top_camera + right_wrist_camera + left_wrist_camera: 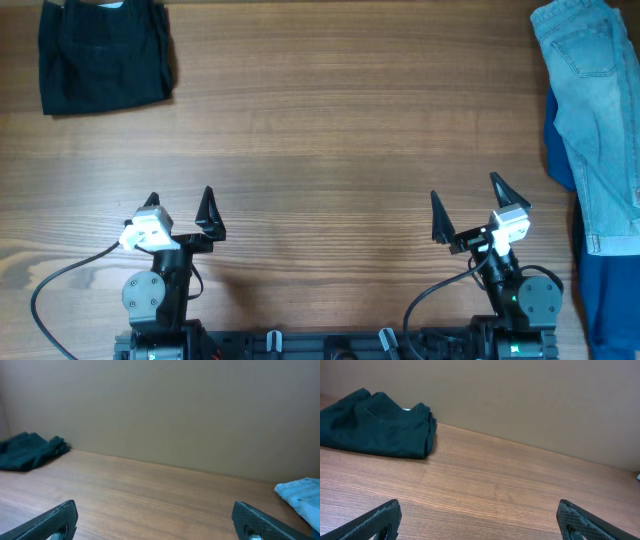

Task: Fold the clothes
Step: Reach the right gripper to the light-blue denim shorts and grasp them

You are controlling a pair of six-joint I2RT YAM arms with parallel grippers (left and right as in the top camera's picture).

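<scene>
The light-blue denim shorts (pixel 598 110) lie at the far right edge of the wooden surface (pixel 330 130), spread lengthwise and partly cut off by the edge of the overhead view. A stitched pocket shows near their far end. They lie partly over a dark royal-blue garment (pixel 606 300), which shows along their left side and at the near right corner.

A black garment (pixel 105 55) lies bunched at the far left corner, well apart from the shorts.

The left gripper (pixel 180 195) sits at the near left with its jaws spread wide, holding nothing. The right gripper (pixel 464 187) sits at the near right, jaws likewise spread and holding nothing. It is near the shorts but not touching them. In the right wrist view, a corner of the shorts (pixel 302 492) appears at the right edge.
</scene>
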